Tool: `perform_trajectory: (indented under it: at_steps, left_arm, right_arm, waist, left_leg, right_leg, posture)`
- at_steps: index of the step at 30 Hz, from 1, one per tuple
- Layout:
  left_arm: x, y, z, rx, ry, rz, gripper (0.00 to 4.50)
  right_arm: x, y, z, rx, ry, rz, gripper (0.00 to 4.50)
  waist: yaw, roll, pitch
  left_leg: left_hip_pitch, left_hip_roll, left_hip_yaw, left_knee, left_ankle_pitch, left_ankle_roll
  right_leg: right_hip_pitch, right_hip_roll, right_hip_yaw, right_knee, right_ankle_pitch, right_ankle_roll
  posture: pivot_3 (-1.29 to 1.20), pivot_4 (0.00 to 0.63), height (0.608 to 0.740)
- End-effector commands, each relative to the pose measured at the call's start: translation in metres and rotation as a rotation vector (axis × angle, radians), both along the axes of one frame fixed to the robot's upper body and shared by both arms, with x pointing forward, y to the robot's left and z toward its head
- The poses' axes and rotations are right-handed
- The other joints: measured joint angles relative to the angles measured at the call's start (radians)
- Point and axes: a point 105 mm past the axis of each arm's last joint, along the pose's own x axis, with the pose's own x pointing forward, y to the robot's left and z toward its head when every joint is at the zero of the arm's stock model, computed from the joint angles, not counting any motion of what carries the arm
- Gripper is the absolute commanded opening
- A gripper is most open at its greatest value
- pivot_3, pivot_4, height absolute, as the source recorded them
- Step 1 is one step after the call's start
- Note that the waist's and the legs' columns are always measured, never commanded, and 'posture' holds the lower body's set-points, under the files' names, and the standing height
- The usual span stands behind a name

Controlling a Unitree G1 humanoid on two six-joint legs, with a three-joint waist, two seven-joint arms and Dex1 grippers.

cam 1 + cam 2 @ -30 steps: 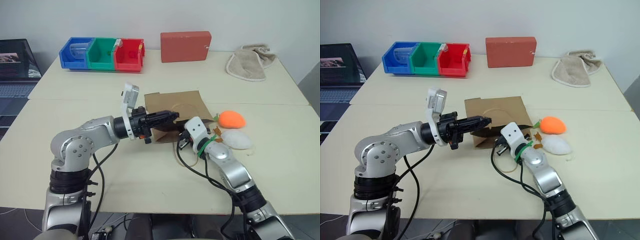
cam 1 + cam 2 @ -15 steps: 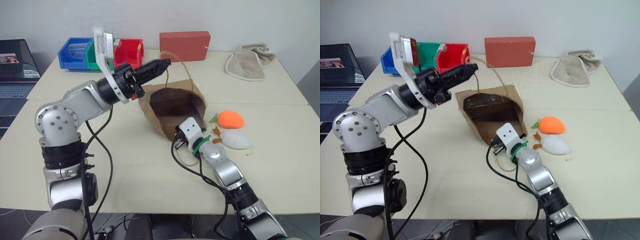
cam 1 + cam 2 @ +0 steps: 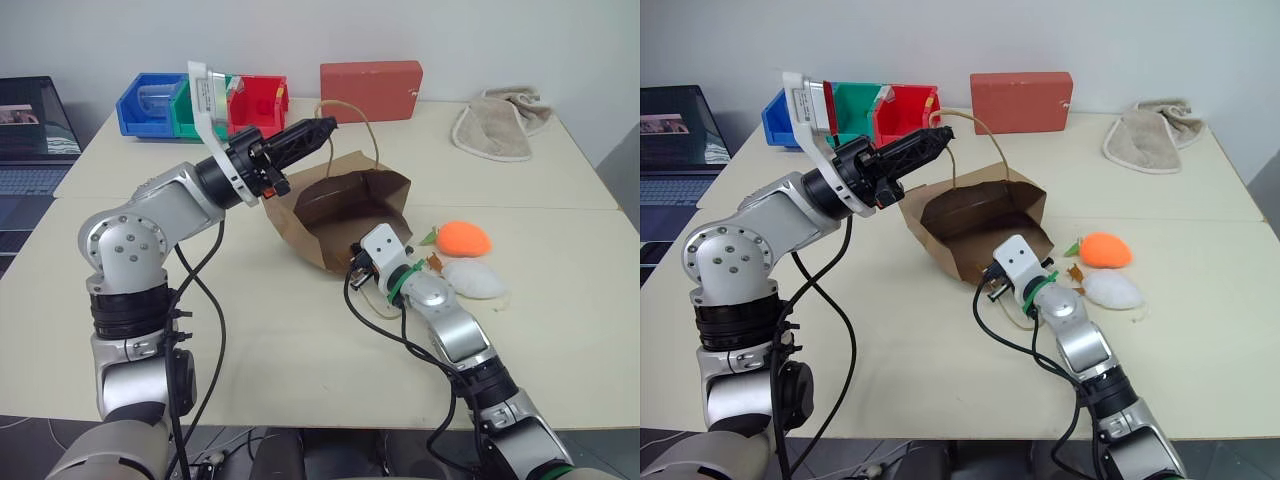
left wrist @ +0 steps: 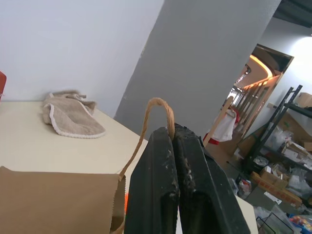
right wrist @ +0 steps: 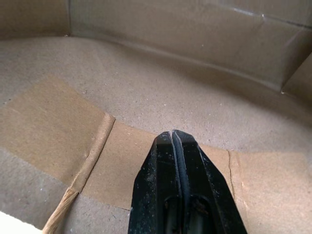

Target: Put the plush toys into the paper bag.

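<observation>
Gripping a cord handle (image 4: pixel 157 108) between closed fingers, the left tool (image 3: pixel 322 127) holds the paper bag (image 3: pixel 340 215) open mid-table; the right tool (image 5: pixel 174 139), closed and empty, rests inside its mouth. Both plush toys (image 3: pixel 463 238) lie toward the table's right edge.

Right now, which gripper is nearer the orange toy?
Right. The right gripper sits at the bag's mouth, just beside the orange toy. The left gripper is raised on the bag's far side, pinching a handle.

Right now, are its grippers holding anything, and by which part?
The left gripper holds the bag by one cord handle. The right gripper is shut inside the bag, holding nothing visible.
</observation>
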Motion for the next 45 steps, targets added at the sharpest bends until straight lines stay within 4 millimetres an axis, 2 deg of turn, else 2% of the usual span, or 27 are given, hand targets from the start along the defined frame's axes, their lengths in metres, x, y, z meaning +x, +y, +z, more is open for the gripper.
perform_trajectory:
  at_steps: [1, 5, 10, 12, 13, 15, 19, 22, 24, 26, 29, 32, 34, 37, 40, 45]
  left_arm:
    - [-0.012, -0.007, 0.004, 0.013, -0.068, -0.032, 0.00]
    - [-0.017, -0.013, -0.011, 0.059, -0.062, -0.062, 0.00]
    - [-0.018, -0.016, -0.019, 0.062, -0.054, -0.070, 0.00]
    - [-0.018, -0.018, -0.022, 0.067, -0.053, -0.075, 0.00]
    - [-0.018, -0.020, -0.024, 0.069, -0.051, -0.078, 0.00]
    - [-0.018, -0.021, -0.027, 0.071, -0.044, -0.084, 0.00]
    - [-0.021, -0.025, -0.036, 0.092, -0.036, -0.105, 0.00]
    - [-0.021, -0.025, -0.038, 0.093, -0.033, -0.105, 0.00]
    - [-0.021, -0.025, -0.038, 0.089, -0.031, -0.108, 0.00]
    - [-0.021, -0.025, -0.036, 0.075, -0.025, -0.115, 0.00]
    - [-0.024, -0.024, -0.034, 0.057, -0.009, -0.145, 0.00]
    - [-0.027, -0.023, -0.034, 0.060, -0.003, -0.168, 0.00]
    - [-0.027, -0.023, -0.035, 0.073, -0.007, -0.169, 0.00]
    - [-0.033, -0.023, -0.038, 0.080, 0.004, -0.193, 0.00]
    - [-0.035, -0.020, -0.039, 0.084, 0.010, -0.189, 0.00]
    - [-0.037, -0.016, -0.042, 0.092, 0.027, -0.189, 0.00]
  right_arm:
    - [-0.008, 0.001, 0.042, 0.038, -0.093, 0.073, 0.03]
    - [-0.034, -0.008, 0.072, 0.011, -0.131, 0.185, 0.03]
    - [-0.055, -0.015, 0.090, -0.007, -0.129, 0.258, 0.03]
    - [-0.061, -0.022, 0.098, -0.007, -0.131, 0.267, 0.03]
    - [-0.066, -0.031, 0.104, -0.018, -0.135, 0.268, 0.19]
    - [-0.074, -0.053, 0.111, -0.078, -0.139, 0.273, 0.60]
    - [-0.077, -0.099, 0.115, -0.218, -0.104, 0.209, 2.00]
    - [-0.078, -0.121, 0.115, -0.268, -0.078, 0.176, 3.09]
    - [-0.088, -0.145, 0.089, -0.412, 0.027, 0.175, 3.76]
    - [-0.095, -0.160, 0.069, -0.502, 0.103, 0.173, 3.76]
    - [-0.094, -0.174, 0.050, -0.569, 0.128, 0.148, 3.76]
    - [-0.093, -0.179, 0.041, -0.608, 0.128, 0.149, 3.76]
    - [-0.090, -0.180, 0.038, -0.577, 0.135, 0.132, 3.76]
    - [-0.072, -0.191, 0.026, -0.630, 0.101, 0.058, 3.76]
    - [-0.062, -0.195, 0.023, -0.644, 0.074, 0.027, 3.16]
    - [-0.059, -0.193, 0.020, -0.632, 0.066, 0.035, 1.43]
  waist:
    - [0.000, 0.000, 0.000]
    - [0.003, 0.000, 0.000]
    - [0.004, 0.000, 0.000]
    - [0.004, 0.000, 0.000]
    - [0.004, 0.000, 0.000]
    - [0.008, 0.000, 0.000]
    - [0.021, 0.000, 0.000]
    - [0.024, 0.000, 0.000]
    - [0.025, -0.001, 0.000]
    - [0.027, -0.001, 0.000]
    - [0.024, -0.001, 0.000]
    - [0.017, -0.001, 0.000]
    - [0.015, -0.001, 0.000]
    - [0.013, -0.001, -0.001]
    - [0.014, -0.001, 0.000]
    - [0.017, -0.001, 0.000]
  left_leg:
    - [-0.001, 0.000, 0.000, 0.000, 0.000, 0.000]
    - [-0.008, 0.000, 0.000, 0.001, 0.000, 0.000]
    - [-0.012, 0.000, -0.001, 0.002, 0.001, -0.002]
    - [-0.012, -0.001, 0.000, 0.002, 0.001, -0.001]
    - [-0.012, -0.001, 0.000, 0.003, 0.000, -0.001]
    - [-0.012, -0.001, 0.000, 0.003, 0.000, 0.000]
    - [-0.012, -0.002, 0.000, 0.004, 0.000, 0.000]
    - [-0.012, -0.002, 0.000, 0.004, 0.000, 0.000]
    - [-0.012, -0.002, 0.001, 0.004, 0.000, 0.000]
    - [-0.012, -0.002, 0.000, 0.003, 0.000, 0.000]
    - [-0.012, -0.002, 0.001, 0.004, 0.000, 0.000]
    - [-0.011, -0.002, 0.003, 0.005, 0.000, 0.000]
    - [-0.011, -0.002, 0.003, 0.006, 0.001, 0.001]
    - [-0.010, -0.002, 0.003, 0.006, 0.001, 0.001]
    - [-0.011, -0.002, 0.003, 0.007, 0.001, 0.001]
    - [-0.011, -0.002, 0.002, 0.006, 0.001, 0.001]
  right_leg:
    - [-0.001, 0.000, 0.000, 0.000, 0.000, 0.000]
    - [-0.008, 0.000, 0.000, 0.001, 0.000, 0.000]
    - [-0.014, 0.000, -0.001, 0.006, 0.000, 0.000]
    - [-0.014, 0.000, 0.000, 0.006, 0.000, 0.000]
    - [-0.014, 0.000, 0.000, 0.006, 0.000, 0.000]
    - [-0.014, 0.000, 0.000, 0.006, 0.000, 0.000]
    - [-0.013, -0.001, 0.000, 0.005, 0.000, 0.000]
    - [-0.013, -0.001, 0.000, 0.005, 0.000, 0.000]
    - [-0.013, -0.001, 0.001, 0.005, 0.000, 0.000]
    - [-0.013, -0.001, 0.001, 0.004, 0.000, 0.000]
    - [-0.012, -0.001, 0.001, 0.003, 0.000, 0.000]
    - [-0.012, -0.001, 0.003, 0.004, 0.001, 0.001]
    - [-0.012, -0.001, 0.003, 0.005, 0.001, 0.001]
    - [-0.011, 0.000, 0.003, 0.005, 0.001, 0.002]
    - [-0.011, -0.001, 0.003, 0.005, 0.001, 0.002]
    - [-0.011, -0.001, 0.003, 0.005, 0.001, 0.002]
  posture:
    - [0.00, 0.150, 0.740]
    - [0.00, 0.150, 0.740]
    - [0.00, 0.150, 0.740]
    - [0.00, 0.150, 0.740]
    - [0.00, 0.150, 0.740]
    - [0.00, 0.150, 0.740]
    - [0.00, 0.150, 0.740]
    - [0.00, 0.150, 0.740]
    - [0.00, 0.150, 0.740]
    - [0.00, 0.150, 0.740]
    - [0.00, 0.150, 0.740]
    - [0.00, 0.150, 0.740]
    - [0.00, 0.150, 0.740]
    - [0.00, 0.150, 0.740]
    - [0.00, 0.150, 0.740]
    - [0.00, 0.150, 0.740]
